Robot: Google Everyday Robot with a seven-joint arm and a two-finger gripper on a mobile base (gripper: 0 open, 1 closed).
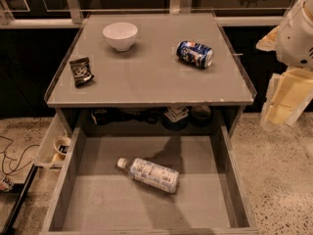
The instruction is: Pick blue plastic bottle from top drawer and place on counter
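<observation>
The blue plastic bottle (149,174) lies on its side on the bottom of the open top drawer (98,199), white cap pointing to the back left. The counter (146,77) is the grey top above the drawer. My gripper (282,104) hangs at the right edge of the view, beside the counter's right side and above the floor. It is well apart from the bottle and holds nothing that I can see.
On the counter stand a white bowl (120,35), a blue soda can (195,54) on its side and a small dark snack bag (81,71). A whitish side tray (55,148) with a cup hangs left of the drawer. Cables lie on the floor at left.
</observation>
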